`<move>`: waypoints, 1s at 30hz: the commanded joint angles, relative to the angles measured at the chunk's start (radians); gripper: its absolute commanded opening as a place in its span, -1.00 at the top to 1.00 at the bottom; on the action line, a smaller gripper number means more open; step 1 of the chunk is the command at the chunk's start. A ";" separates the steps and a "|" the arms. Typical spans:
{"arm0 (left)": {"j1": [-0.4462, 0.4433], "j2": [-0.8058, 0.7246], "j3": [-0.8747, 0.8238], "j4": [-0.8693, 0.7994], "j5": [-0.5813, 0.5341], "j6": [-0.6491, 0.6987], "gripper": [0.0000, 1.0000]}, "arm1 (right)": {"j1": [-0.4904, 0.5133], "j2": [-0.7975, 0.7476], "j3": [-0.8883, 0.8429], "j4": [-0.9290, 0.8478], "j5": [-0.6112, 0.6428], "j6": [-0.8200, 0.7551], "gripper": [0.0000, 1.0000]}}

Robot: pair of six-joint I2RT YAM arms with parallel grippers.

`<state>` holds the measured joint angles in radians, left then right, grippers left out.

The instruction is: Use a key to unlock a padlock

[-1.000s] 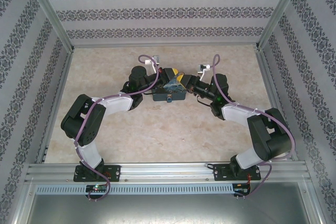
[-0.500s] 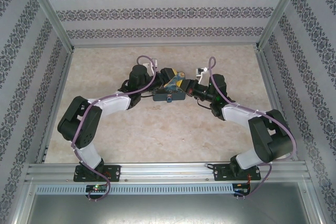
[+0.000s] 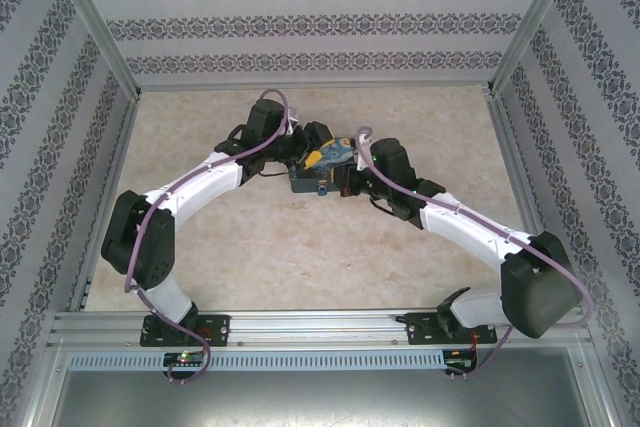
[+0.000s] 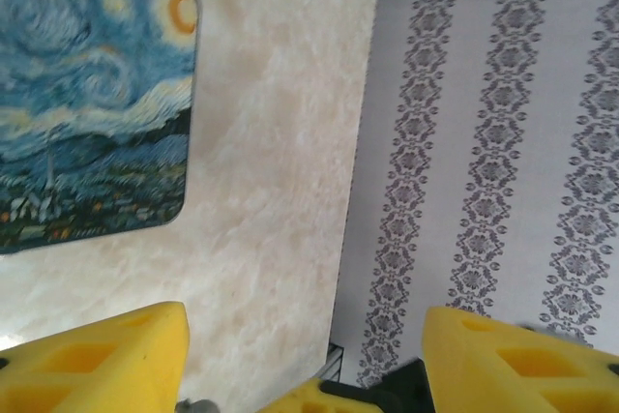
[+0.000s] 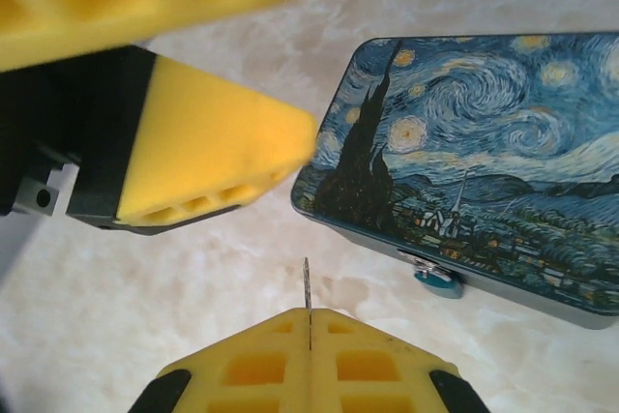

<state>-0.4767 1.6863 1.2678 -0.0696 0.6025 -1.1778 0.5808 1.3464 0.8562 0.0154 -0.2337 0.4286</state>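
Mid-handover, with key (image 5: 307, 283) pinched in right gripper (image 5: 308, 316) near padlock (image 5: 437, 277) on tin's (image 5: 484, 162) near edge and left gripper (image 4: 305, 340) spread; next needs left gripper to take key.

Bright, even, diffuse light, faint soft shadows, left gripper (image 4: 305, 360) blurred near lens

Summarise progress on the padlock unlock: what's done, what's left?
Done: the thin dark metal key is pinched in the shut right tool, tip pointing out. In hand: it hangs beside the blue swirl-patterned rectangular tin, short of the small teal fitting on its front edge, likely the padlock. The left tool is open and empty. Left: insert the key, turn it, open the lock.
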 commanded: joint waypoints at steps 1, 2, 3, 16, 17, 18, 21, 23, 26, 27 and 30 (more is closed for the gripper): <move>0.006 0.024 0.025 -0.120 0.047 -0.039 -0.26 | 0.036 -0.018 0.036 -0.130 0.211 -0.187 1.00; 0.005 0.026 0.025 -0.125 0.051 -0.041 -0.24 | 0.047 -0.018 0.037 -0.130 0.231 -0.204 1.00; 0.005 0.027 0.025 -0.127 0.055 -0.048 -0.23 | 0.054 -0.020 0.038 -0.128 0.244 -0.215 1.00; -0.020 0.064 0.026 -0.096 0.069 -0.080 -0.06 | 0.095 0.005 0.066 -0.107 0.267 -0.258 1.00; -0.021 0.070 0.025 -0.090 0.071 -0.083 -0.05 | 0.096 0.007 0.069 -0.107 0.269 -0.259 1.00; -0.023 0.075 0.026 -0.086 0.071 -0.086 -0.05 | 0.098 0.006 0.069 -0.106 0.268 -0.260 1.00; -0.028 0.090 0.034 -0.072 0.075 -0.094 -0.02 | 0.103 0.010 0.072 -0.106 0.264 -0.259 1.00; -0.031 0.100 0.042 -0.068 0.075 -0.098 0.01 | 0.105 0.012 0.076 -0.107 0.261 -0.260 1.00; -0.034 0.110 0.052 -0.063 0.075 -0.103 0.06 | 0.106 0.016 0.079 -0.106 0.258 -0.260 1.00; -0.036 0.111 0.054 -0.062 0.076 -0.102 0.08 | 0.108 0.017 0.079 -0.106 0.257 -0.260 1.00; -0.039 0.118 0.058 -0.053 0.077 -0.106 0.16 | 0.107 0.022 0.080 -0.107 0.258 -0.258 1.00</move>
<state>-0.5037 1.7893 1.2953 -0.1497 0.6636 -1.2697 0.6754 1.3579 0.9043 -0.0940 0.0120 0.1829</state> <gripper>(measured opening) 0.423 0.059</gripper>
